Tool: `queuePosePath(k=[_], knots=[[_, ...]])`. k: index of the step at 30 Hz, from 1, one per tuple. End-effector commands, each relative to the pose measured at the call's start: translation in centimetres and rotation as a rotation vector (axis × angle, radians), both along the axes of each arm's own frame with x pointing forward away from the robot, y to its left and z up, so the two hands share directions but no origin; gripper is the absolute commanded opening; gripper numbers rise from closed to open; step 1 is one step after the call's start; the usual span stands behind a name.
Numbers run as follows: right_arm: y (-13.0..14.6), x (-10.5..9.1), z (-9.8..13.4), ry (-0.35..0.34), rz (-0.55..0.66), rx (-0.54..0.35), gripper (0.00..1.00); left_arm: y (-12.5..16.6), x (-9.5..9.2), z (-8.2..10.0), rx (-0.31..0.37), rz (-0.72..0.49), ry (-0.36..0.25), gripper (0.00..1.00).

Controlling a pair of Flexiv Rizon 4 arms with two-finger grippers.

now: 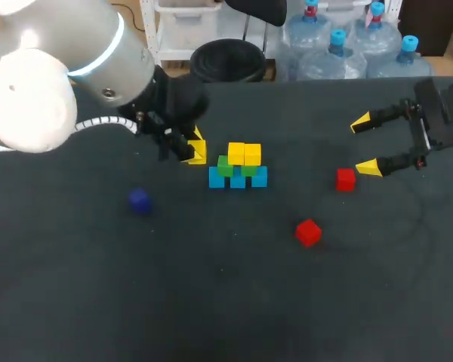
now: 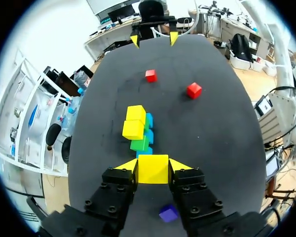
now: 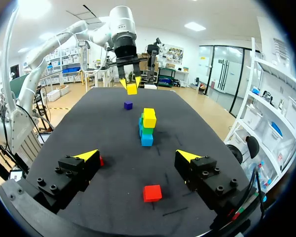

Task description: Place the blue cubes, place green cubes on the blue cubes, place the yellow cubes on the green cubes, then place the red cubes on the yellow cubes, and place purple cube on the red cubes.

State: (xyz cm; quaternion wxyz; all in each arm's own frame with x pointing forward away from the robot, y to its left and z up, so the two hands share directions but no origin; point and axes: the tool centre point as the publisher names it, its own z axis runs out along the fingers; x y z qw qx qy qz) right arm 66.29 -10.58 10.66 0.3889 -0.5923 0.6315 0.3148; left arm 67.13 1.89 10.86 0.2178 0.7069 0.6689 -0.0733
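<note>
Left gripper (image 2: 153, 165) clamps a smooth, square-edged yellow cube (image 2: 153, 171); right gripper (image 3: 136, 154) stands wide above the matte dark table (image 3: 108, 129).

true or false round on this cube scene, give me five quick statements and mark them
1. The left tool is shut on a yellow cube. True.
2. Both red cubes sit on the stack. False: the red cubes lie on the table, apart from the stack.
3. The right tool is open and holds nothing. True.
4. The purple cube tops the stack. False: the purple cube sits alone on the table, on the left arm's side of the stack.
5. Two yellow cubes form the stack's top layer. True.
</note>
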Motion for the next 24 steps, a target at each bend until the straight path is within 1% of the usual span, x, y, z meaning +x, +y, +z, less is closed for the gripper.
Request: queuePosePath(k=[1,9,15,24], knots=[[0.0,0.0,0.0,-0.002,0.0,0.001,1.0,-0.7,1.5,-0.3,0.022,0.005,0.022,0.0],[0.0,0.0,0.0,-0.002,0.0,0.001,1.0,-0.6,2.3,-0.7,0.003,0.024,0.033,0.0],[0.0,0.0,0.0,-0.002,0.0,0.001,1.0,-1.4,2.8,-1.2,-0.025,0.023,0.048,0.0],[0.0,0.0,0.0,-0.002,0.0,0.001,1.0,-2.1,3.5,-1.9,-0.03,0.011,0.068,0.0]])
